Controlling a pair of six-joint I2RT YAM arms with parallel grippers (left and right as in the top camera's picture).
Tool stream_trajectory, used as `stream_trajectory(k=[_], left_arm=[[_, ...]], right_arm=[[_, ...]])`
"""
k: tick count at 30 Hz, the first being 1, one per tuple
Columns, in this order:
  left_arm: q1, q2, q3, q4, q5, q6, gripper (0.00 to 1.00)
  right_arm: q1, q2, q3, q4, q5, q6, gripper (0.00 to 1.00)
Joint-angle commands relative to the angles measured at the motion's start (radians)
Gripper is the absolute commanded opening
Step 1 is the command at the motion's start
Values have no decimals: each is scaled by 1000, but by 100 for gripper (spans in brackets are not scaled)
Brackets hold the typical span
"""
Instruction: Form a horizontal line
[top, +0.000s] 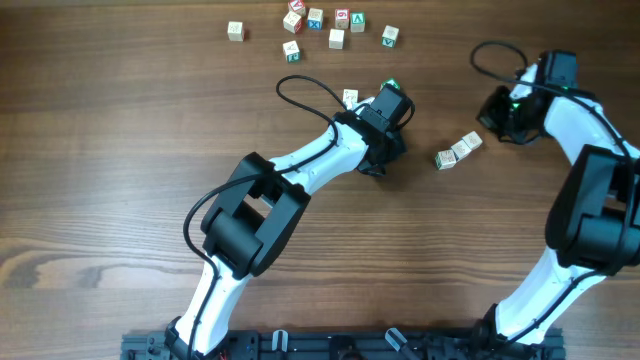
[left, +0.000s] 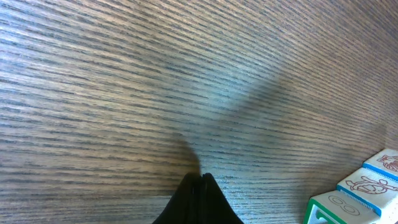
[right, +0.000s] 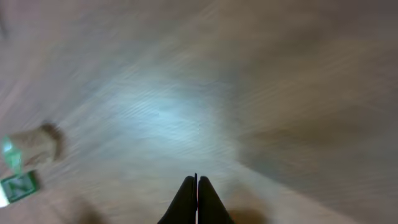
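Observation:
The line of three pale wooden cubes (top: 458, 150) lies touching side by side between the arms, tilted with its right end higher. It also shows at the lower right of the left wrist view (left: 360, 193). My left gripper (top: 373, 166) is shut and empty, low over bare table to the left of the line, apart from it; its fingertips (left: 200, 180) are pressed together. My right gripper (top: 494, 118) is shut and empty, above and right of the line; its fingertips (right: 196, 183) are closed. The right wrist view is blurred.
Several single cubes with coloured symbols (top: 336, 38) are scattered along the far edge. Two cubes sit just behind my left wrist. Two blurred cubes (right: 18, 185) show at the left edge of the right wrist view.

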Motion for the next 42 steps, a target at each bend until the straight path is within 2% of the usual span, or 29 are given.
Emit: stream_trajectory(k=[1,6,12,26,34,42], left_arm=[[13,34,-34,-27,-65,-14,4],[13,34,-34,-28,-65,-13,4],[13,34,-34,-31,-66,-13,4],[13,34,-34,-32,-66,-13,4],[13,34,-34,-35,-66,-13,4],[13,34,-34,-35,-66,-13,4]], right_arm=[[-16,-4,17,-56,118,46,4],[-16,-4,17,-131,142,47,4],[-16,-4,17,-168,78,35,4],[-16,-4,16,-130,51,34,4],[-16,-4,16,-99,-27,-18,4],[-16,-4,15,-132,-33,-18,4]])
